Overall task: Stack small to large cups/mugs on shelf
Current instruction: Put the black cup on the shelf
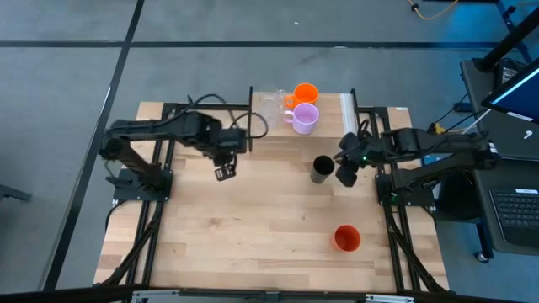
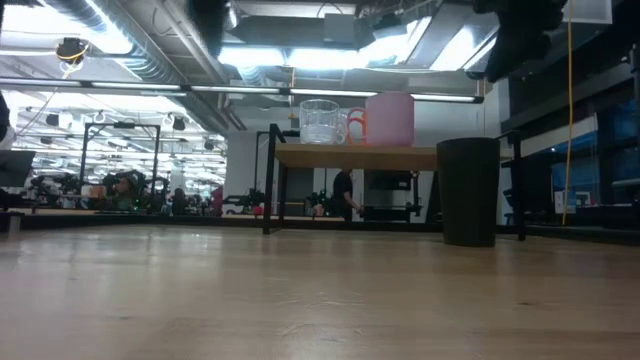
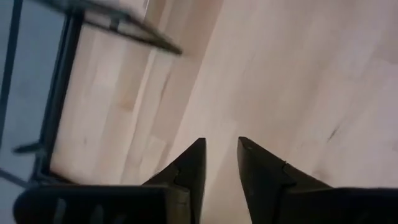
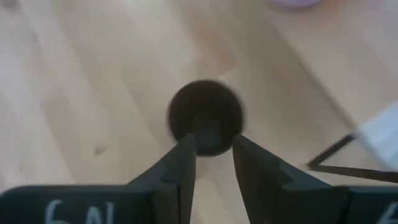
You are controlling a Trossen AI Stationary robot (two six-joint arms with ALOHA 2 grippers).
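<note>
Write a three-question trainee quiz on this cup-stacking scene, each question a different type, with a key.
1. True or false: the lilac handled mug stands on the raised light-wood shelf.
2. Which vessel stands on the big wooden tabletop closest to the right gripper? A) tall black cup B) red-orange cup C) orange handled mug
3. Fill in: the left gripper holds ____.

Key: 1 true; 2 A; 3 nothing, its fingers stand apart over bare wood.
</note>
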